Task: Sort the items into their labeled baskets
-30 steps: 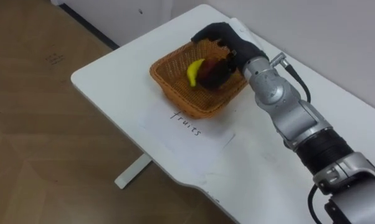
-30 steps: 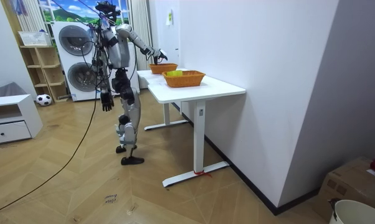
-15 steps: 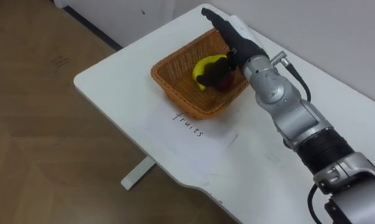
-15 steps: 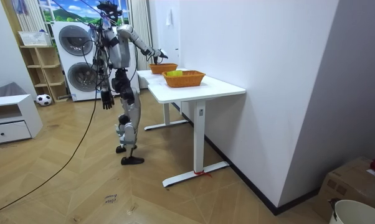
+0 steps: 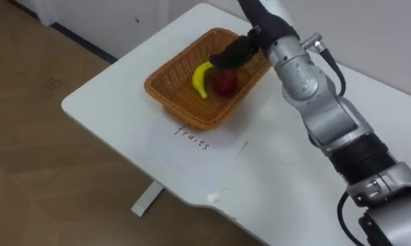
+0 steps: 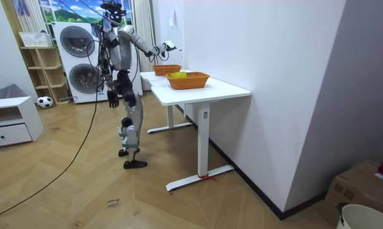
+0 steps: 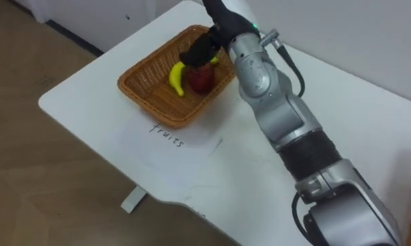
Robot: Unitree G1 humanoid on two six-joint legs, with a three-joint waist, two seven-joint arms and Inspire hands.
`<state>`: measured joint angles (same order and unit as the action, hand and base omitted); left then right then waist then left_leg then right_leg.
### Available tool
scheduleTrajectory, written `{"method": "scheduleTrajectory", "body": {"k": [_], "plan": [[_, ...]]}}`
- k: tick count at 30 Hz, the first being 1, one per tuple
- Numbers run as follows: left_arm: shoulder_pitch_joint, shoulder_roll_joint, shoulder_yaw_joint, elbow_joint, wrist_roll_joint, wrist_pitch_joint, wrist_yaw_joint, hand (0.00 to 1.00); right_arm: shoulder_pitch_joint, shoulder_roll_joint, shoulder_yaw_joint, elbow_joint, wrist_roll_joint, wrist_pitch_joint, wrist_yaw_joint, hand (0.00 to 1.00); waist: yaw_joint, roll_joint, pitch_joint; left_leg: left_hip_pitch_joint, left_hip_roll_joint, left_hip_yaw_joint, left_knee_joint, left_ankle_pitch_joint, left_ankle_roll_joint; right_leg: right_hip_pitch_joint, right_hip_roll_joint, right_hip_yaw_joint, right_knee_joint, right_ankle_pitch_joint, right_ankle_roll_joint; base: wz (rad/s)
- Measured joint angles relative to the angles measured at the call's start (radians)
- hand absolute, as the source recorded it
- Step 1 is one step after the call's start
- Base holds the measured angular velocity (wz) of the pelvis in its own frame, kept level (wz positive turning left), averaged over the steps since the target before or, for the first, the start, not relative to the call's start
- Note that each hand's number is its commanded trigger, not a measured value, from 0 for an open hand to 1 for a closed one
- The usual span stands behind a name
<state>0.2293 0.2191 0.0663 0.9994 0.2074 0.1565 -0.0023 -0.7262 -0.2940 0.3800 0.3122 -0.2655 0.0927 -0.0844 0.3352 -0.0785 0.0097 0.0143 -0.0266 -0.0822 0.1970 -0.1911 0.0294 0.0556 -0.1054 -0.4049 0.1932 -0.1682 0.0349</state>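
Banana + red apple lie in the wicker basket, touching each other, banana on the robot's left of the apple. Basket sits on a white table nr one end of it. Paper sheet w/ a handwritten word lies flat on the table, just beside the basket's near side.

Right arm comes in from lower right and reaches across the table. Right hand is over the basket's far-right rim, at the top edge of the eye views. Thumb is stretched out down-left w/ its tip over the banana's upper end; the eye views alone don't show if it touches. Other fingers run straight up past the frame top, tips cut off. Nothing pinched or held in the part that shows. Room view has this hand raised well clear above the basket, arm angled up over the tabletop.

Room view: robot stands upright on the wood floor at the table's far end, on the room view's left of it, facing the table. Washing machines are close behind it. Left hand hangs down by the thigh, away from the table; too small to tell its fingers. Second basket sits on the same table nearer the camera, well apart from the first; contents can't be made out. Low white cabinet and a small ball are off to the room view's left.
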Motion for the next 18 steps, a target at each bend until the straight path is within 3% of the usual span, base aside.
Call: {"method": "scheduleTrajectory", "body": {"k": [3, 5, 7, 13, 18], "plan": [[-0.003, 0.000, 0.003, -0.001, 0.003, -0.006, 0.013, 0.00, 0.000, -0.035, -0.032, -0.018, -0.003, -0.003, -0.008, 0.00, -0.034, 0.005, -0.0088, 0.016, 0.005, 0.021, -0.010, 0.000, 0.000, -0.001, 0.001, 0.020, 0.013, 0.000, 0.000, -0.21], [-0.026, 0.000, 0.011, -0.002, 0.002, -0.010, 0.018, 0.00, 0.000, -0.086, -0.053, -0.039, -0.017, -0.003, -0.008, 0.00, -0.058, 0.001, -0.0139, 0.018, 0.007, 0.026, -0.013, 0.000, 0.001, -0.006, 0.001, 0.023, 0.022, 0.000, 0.000, -0.04], [-0.028, 0.000, 0.010, -0.004, 0.002, -0.012, 0.017, 0.00, 0.000, -0.116, -0.065, -0.075, -0.023, -0.002, -0.007, 0.00, -0.081, 0.001, -0.0142, 0.032, 0.011, 0.039, -0.017, 0.001, 0.001, -0.005, 0.003, 0.038, 0.028, 0.000, 0.000, -0.18], [-0.033, 0.000, 0.011, -0.021, 0.035, -0.032, 0.004, 0.00, 0.002, -0.145, -0.158, -0.179, -0.050, -0.005, -0.014, 0.00, -0.143, -0.010, -0.0198, 0.055, 0.015, 0.073, -0.032, 0.001, 0.002, -0.003, 0.010, 0.081, 0.028, 0.001, -0.002, -0.19], [-0.041, 0.009, 0.011, -0.024, 0.070, -0.036, -0.013, 0.00, 0.013, -0.202, -0.181, -0.226, -0.056, -0.007, -0.007, 0.00, -0.188, -0.021, -0.0158, 0.069, 0.018, 0.087, -0.043, -0.002, 0.005, -0.004, 0.017, 0.105, 0.027, 0.001, -0.002, -0.15]]}}
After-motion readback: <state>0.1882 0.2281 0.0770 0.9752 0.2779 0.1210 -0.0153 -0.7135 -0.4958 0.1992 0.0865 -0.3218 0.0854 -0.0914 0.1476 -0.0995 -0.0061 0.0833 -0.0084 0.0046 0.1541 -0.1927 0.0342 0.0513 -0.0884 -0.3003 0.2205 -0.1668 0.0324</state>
